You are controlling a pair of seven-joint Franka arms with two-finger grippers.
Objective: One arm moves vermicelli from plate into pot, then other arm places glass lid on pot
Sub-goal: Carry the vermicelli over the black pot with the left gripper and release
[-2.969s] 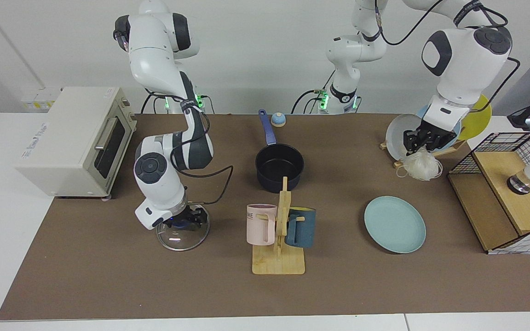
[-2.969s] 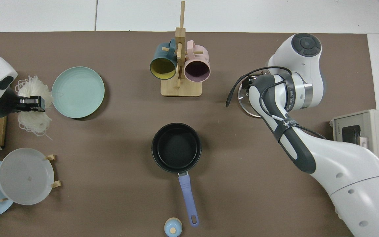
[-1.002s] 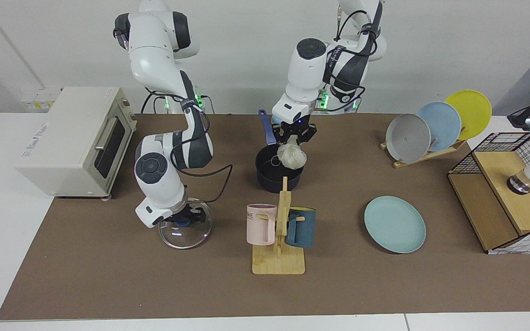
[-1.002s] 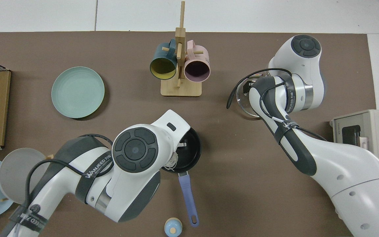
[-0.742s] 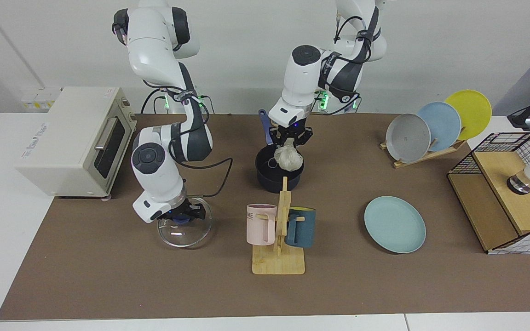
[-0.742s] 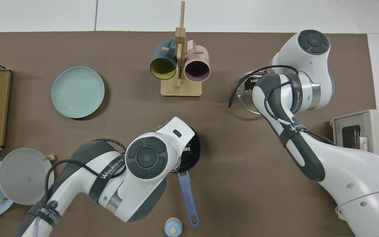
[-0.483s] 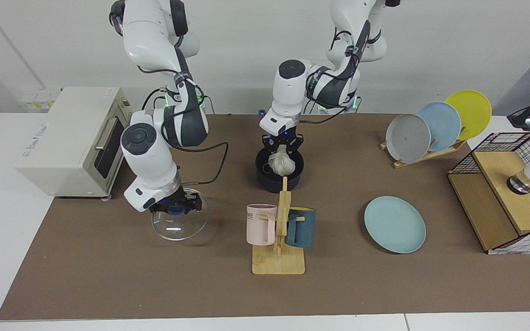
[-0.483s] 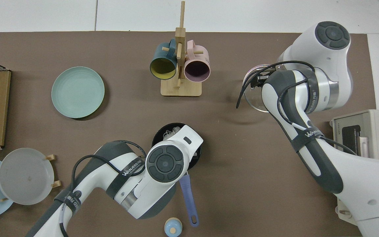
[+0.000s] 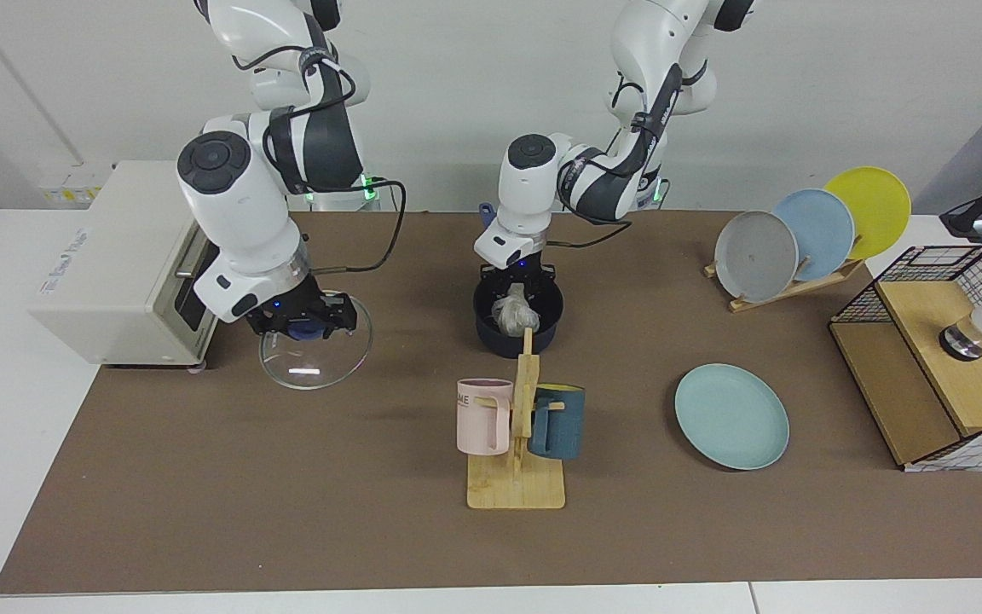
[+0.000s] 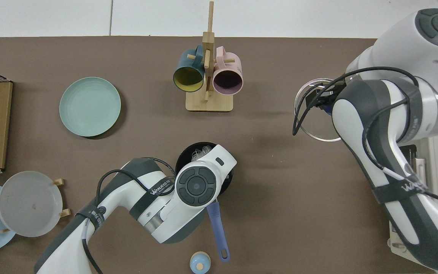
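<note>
The dark pot (image 9: 517,338) stands mid-table, its blue-purple handle (image 10: 215,227) pointing toward the arm bases. My left gripper (image 9: 515,288) reaches down into the pot and is shut on the whitish vermicelli (image 9: 511,314). In the top view the left arm covers most of the pot (image 10: 183,157), and only a few vermicelli strands (image 10: 200,150) show at its rim. My right gripper (image 9: 307,327) is shut on the blue knob of the glass lid (image 9: 317,360) and holds it above the table, near the toaster oven. The light teal plate (image 9: 731,415) lies bare.
A wooden mug rack (image 9: 516,431) with a pink and a teal mug stands just in front of the pot. A toaster oven (image 9: 129,256) sits beside the right arm. Upright plates in a rack (image 9: 806,232) and a wooden box with wire basket (image 9: 934,367) stand beyond the plate.
The left arm carried the vermicelli from beside the plate rack to the pot and lowered it inside. The right gripper lifted the glass lid off the table and moved it up toward the toaster oven.
</note>
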